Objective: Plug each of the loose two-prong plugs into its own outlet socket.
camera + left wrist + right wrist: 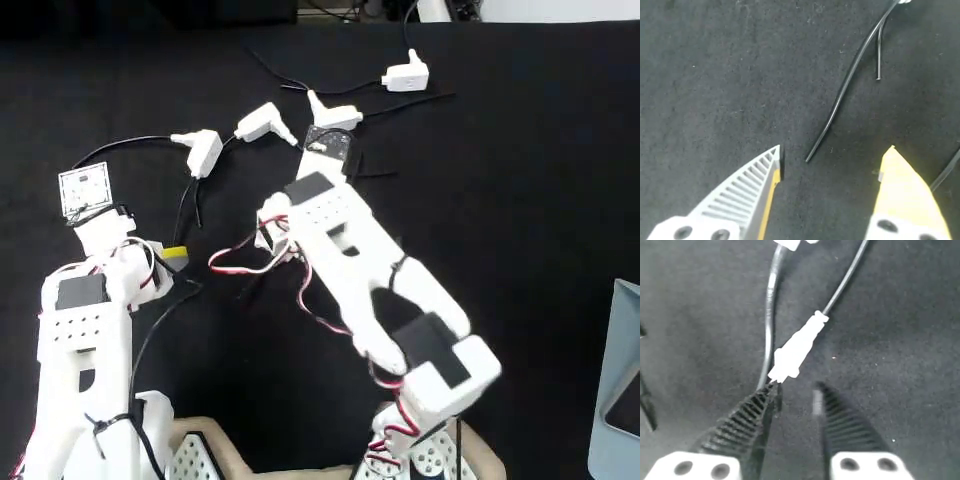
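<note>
My left gripper [835,150] gapes wide and empty over the black table [715,75] at lower left. Along the upper middle the white plugs [203,150] lie apart (some already mated, I'd judge). My right gripper [796,386], slightly open, holds nothing; its tip sits just beside one plug [791,352].

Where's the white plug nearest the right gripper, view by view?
High view: white plug, near the middle, hidden by the right arm.
Right wrist view: plug at centre, just off the right gripper.
Left wrist view: black cable ahead of the left gripper instead.
Shared landmark: the right gripper.
</note>
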Controlling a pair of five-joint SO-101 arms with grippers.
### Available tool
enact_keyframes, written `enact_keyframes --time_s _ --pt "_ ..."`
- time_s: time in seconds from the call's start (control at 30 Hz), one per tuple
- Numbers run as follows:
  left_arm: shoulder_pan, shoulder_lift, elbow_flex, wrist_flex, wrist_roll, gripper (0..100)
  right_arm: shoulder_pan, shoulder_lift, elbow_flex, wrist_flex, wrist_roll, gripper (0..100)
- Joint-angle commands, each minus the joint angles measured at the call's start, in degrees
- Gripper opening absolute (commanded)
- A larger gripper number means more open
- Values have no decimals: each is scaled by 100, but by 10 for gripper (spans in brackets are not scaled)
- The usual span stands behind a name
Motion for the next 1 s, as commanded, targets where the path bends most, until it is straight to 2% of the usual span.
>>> enact_keyframes --time_s 0.0,0.43,0.77,0.97 --pt "-48 -123 -22 -88 -53 311 53 110 -444 123 -132 200" --pt "-48 -123 -22 -88 -53 311 79 462 -541 -466 -185 185" --pt "-57 -123 -13 -88 -53 311 448 866 -725 -571 -185 184" --pt "-57 -123 -13 -88 -53 311 422 875 -690 -571 -185 184"
